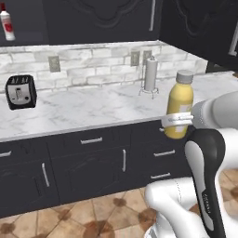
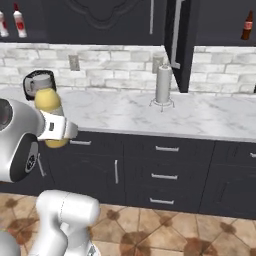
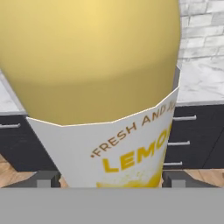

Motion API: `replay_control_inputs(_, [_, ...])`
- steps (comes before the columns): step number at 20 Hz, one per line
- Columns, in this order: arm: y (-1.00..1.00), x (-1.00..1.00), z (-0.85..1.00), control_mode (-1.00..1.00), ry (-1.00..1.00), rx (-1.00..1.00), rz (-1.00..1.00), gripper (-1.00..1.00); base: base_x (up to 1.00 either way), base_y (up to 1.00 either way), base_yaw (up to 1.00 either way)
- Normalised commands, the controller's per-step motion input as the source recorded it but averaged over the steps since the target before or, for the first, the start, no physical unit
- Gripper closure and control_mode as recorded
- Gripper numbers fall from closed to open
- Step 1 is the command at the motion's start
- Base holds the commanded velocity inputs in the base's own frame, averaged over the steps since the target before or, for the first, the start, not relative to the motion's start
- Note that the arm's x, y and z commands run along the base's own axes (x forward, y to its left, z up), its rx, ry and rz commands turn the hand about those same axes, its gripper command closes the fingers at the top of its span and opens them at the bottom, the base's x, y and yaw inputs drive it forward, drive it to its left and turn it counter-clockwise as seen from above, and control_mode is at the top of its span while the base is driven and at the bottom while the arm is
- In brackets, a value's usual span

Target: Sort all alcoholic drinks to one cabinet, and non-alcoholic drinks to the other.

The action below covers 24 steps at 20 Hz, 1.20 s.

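Note:
My gripper [image 1: 177, 120] is shut on the fat yellow juice bottle [image 1: 180, 100] with the pale grey cap, around its white lemon label. The bottle hangs upright just in front of the counter edge. From the right base camera the juice bottle [image 2: 47, 102] and gripper [image 2: 56, 128] sit at the left. In the hand view the juice bottle [image 3: 100, 61] stands close up between my fingertips [image 3: 47, 179]. Two white red-capped bottles [image 2: 19, 22] stand in the left upper cabinet [image 2: 40, 20]. A small dark brown bottle [image 2: 247, 25] stands in the right upper cabinet [image 2: 220, 20].
A black toaster [image 1: 21, 91] sits on the marble counter [image 1: 93, 109] at the left. A paper towel holder [image 1: 150, 74] stands near the back wall. An open cabinet door [image 2: 180, 40] juts out above the counter. Drawer units line the front below.

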Motion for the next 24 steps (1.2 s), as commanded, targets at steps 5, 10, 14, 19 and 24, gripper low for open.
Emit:
replay_control_inputs(5, [0.0, 0.0, 0.0, 1.0, 0.0, 0.0, 0.0, 1.0, -0.36, -0.59, 0.11])
replay_control_inputs(10, [0.0, 0.0, 0.0, 1.0, 0.0, 0.0, 0.0, 1.0, -0.19, -0.71, 0.13])
replay_control_inputs(14, [0.0, 0.0, 0.0, 1.0, 0.0, 0.0, 0.0, 1.0, -0.18, -0.68, 0.12])
replay_control_inputs(19, [0.0, 0.0, 0.0, 1.0, 0.0, 0.0, 0.0, 1.0, -0.23, -0.55, 0.12])
replay_control_inputs(24, [0.0, 0.0, 0.0, 1.0, 0.0, 0.0, 0.0, 1.0, -0.21, -0.61, 0.1])
